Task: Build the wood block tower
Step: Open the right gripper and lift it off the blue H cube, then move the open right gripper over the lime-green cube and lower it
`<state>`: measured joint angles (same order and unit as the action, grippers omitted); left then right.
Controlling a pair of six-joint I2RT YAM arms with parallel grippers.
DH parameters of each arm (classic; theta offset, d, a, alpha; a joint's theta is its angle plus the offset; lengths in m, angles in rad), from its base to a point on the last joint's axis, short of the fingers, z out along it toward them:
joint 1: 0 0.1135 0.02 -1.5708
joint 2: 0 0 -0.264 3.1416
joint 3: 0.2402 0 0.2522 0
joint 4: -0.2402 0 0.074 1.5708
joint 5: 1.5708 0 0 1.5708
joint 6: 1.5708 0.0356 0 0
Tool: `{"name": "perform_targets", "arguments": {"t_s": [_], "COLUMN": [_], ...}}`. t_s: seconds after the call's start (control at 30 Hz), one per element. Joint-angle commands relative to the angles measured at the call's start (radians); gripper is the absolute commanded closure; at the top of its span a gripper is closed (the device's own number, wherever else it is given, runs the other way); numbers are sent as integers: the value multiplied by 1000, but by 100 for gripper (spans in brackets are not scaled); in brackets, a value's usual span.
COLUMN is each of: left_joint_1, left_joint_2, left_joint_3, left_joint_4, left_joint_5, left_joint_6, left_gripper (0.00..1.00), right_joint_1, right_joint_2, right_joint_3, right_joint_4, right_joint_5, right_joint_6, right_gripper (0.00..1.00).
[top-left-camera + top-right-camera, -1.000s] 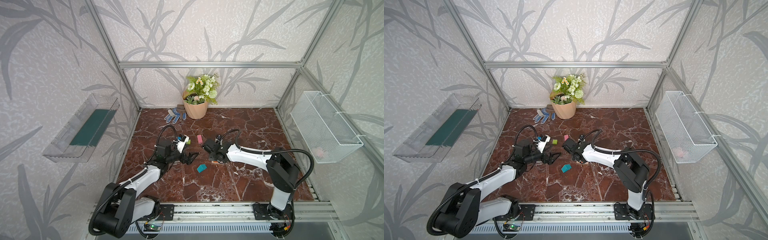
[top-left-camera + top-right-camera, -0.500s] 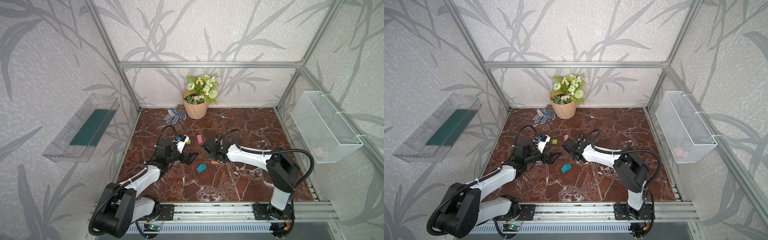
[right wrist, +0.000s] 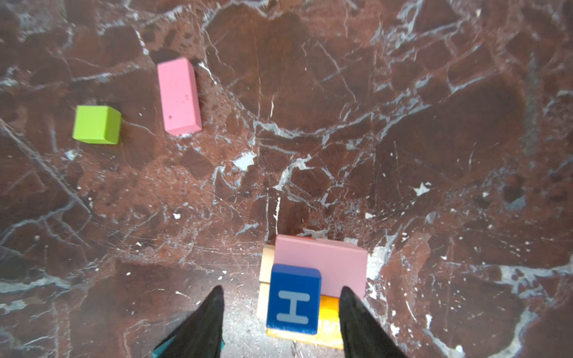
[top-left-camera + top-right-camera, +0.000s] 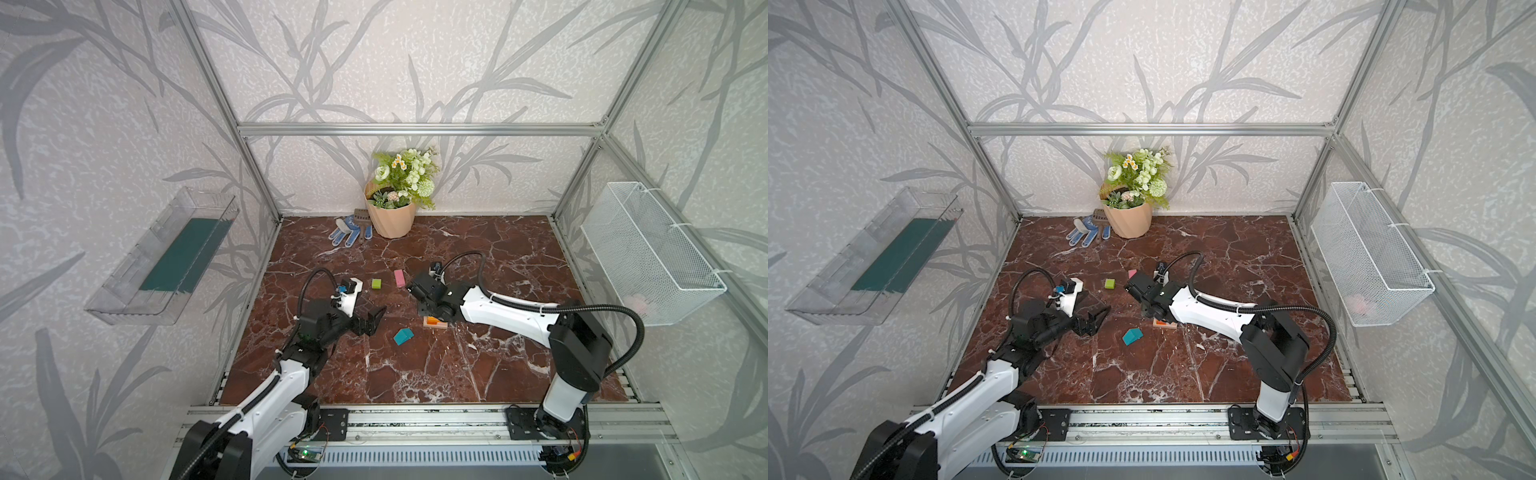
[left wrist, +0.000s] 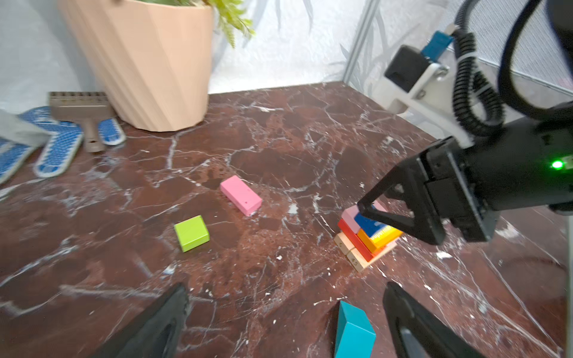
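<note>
The tower point(image 5: 359, 248) stands mid-floor with a tan base, then red, orange and pink oblongs. A blue "H" cube point(image 3: 293, 299) sits on top. My right gripper point(image 3: 282, 289) is open astride that cube, a gap on each side. In both top views the right arm hides most of the tower point(image 4: 434, 322). My left gripper point(image 5: 286, 288) is open and empty, low over the floor. The teal house-shaped piece point(image 5: 352, 331) lies just inside one finger. A green cube point(image 4: 376, 283) and a pink oblong point(image 4: 399, 278) lie loose farther back.
A beige flowerpot point(image 4: 390, 218) stands at the back wall, with blue-white gloves point(image 4: 345, 232) and a brown brush point(image 4: 362, 218) beside it. A wire basket point(image 4: 648, 257) hangs on the right wall. A clear tray point(image 4: 166, 257) hangs on the left wall.
My right gripper's jaws have spread apart and let go of the blue "H" cube. It has risen a little, and my left arm has drawn back.
</note>
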<state>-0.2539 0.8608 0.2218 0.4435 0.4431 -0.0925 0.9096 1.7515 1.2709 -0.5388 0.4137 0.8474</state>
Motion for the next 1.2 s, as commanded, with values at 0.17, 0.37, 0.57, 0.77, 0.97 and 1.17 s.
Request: {"name": "perform_targets", "arguments": {"t_s": [0.17,0.37,0.57,0.77,0.97,1.17], "left_joint_1": [61,74,78,79,80,80], "left_joint_2": [-240,-154,-97,-131,-123,-126], "left_joint_3": [-54,8,19,-19,-18,-21], "left_joint_4": [-56,-132,-97,-54,-51,-47], "left_joint_5": [-354,-554,-407,-421,-431,-417], "left_joint_6": [-145,-227,-200,-213,-219,-216], "left_gripper": [1,1,1,1,1,1], "right_joint_1": [-1,0,-1,0,0,0], "right_joint_2": [17,262,548,833,982,937], "right_joint_3": [98,403,778,1188,1414,1303], "right_joint_4": [125,-1,-203,-411,-500,-410], "right_joint_5": [-23,-156,-227,-231,-216,-188], "right_joint_6": [-194,-285,-279,-279,-278,-265], "right_gripper": [33,34,38,41,42,39]}}
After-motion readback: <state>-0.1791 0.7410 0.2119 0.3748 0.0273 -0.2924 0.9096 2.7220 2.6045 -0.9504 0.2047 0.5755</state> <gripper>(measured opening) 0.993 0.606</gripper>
